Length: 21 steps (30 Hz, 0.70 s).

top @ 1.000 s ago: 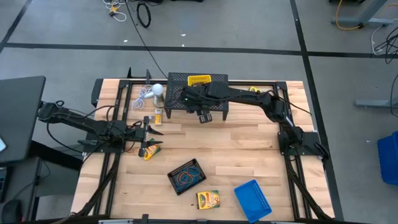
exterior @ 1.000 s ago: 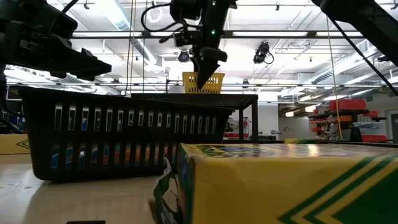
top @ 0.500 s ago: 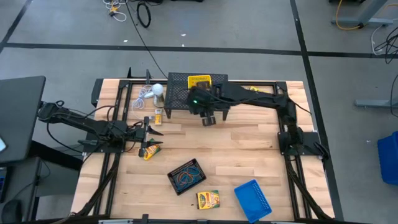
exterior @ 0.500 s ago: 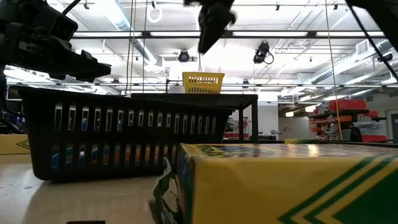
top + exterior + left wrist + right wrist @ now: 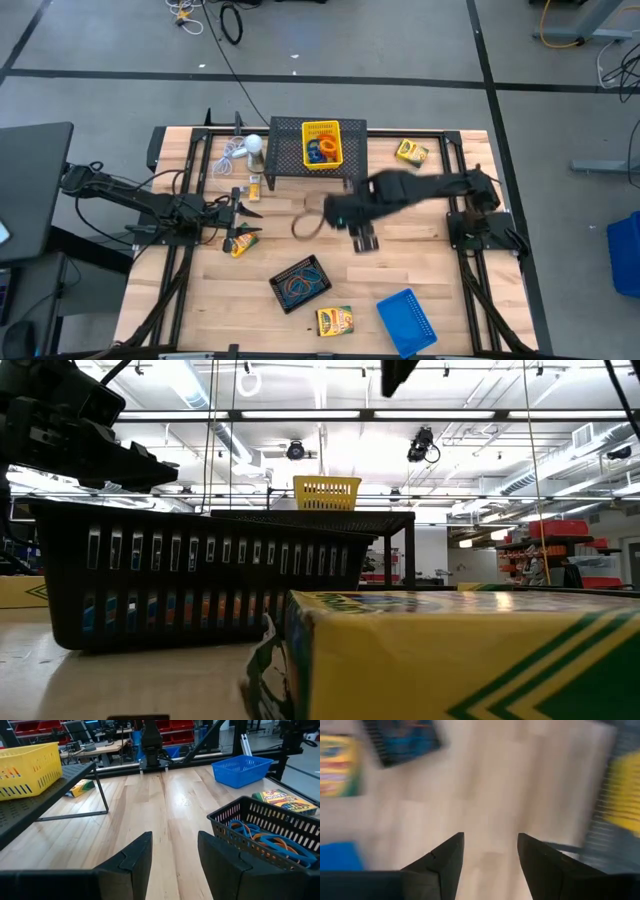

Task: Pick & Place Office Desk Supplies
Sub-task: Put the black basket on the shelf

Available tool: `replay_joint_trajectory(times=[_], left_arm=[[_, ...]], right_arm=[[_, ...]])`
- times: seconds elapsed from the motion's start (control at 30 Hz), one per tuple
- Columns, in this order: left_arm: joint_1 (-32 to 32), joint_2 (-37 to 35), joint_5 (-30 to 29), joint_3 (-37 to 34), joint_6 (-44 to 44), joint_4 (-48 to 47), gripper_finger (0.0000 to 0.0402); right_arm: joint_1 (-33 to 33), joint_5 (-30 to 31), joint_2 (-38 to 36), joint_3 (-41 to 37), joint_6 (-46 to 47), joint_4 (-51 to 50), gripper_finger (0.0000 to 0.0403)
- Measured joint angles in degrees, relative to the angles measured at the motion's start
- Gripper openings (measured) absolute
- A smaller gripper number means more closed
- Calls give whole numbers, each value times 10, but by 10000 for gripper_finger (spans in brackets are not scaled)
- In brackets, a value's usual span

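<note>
The yellow tray (image 5: 320, 143) with rubber bands in it stands on the black mesh stand (image 5: 280, 160). The black tray (image 5: 300, 283), also with rubber bands, and the blue tray (image 5: 407, 320) rest on the table near its near edge. Crayon boxes lie at the far right (image 5: 411, 152), beside the stand (image 5: 254, 186), by my left gripper (image 5: 240, 243) and at the near edge (image 5: 334, 320). My right gripper (image 5: 362, 238) is open, high above mid-table. In its wrist view the right gripper (image 5: 487, 860) holds nothing. My left gripper (image 5: 172, 860) waits open at the table's left.
A white round object with a cord (image 5: 250, 148) lies left of the stand. The stand (image 5: 50, 805) takes up the far middle. Bare wood (image 5: 400, 260) lies between the black tray and the right arm's base.
My right gripper has left the place over the yellow tray on the stand. It has swung up and toward the table's near edge and now hangs over mid-table. The yellow tray and the rubber bands in it have come into view.
</note>
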Motion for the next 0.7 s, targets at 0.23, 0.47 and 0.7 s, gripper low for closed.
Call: replay_joint_trajectory(times=[0.23, 0.47, 0.7], left_arm=[[0, 0, 0, 0, 1, 0, 164], [0, 0, -1, 0, 2, 0, 164], [0, 0, -1, 0, -14, 2, 164]], right_arm=[[71, -61, 1, -120, 17, 99, 194], [99, -129, 2, -248, 30, 247, 194], [113, -123, 2, -310, 34, 319, 194]])
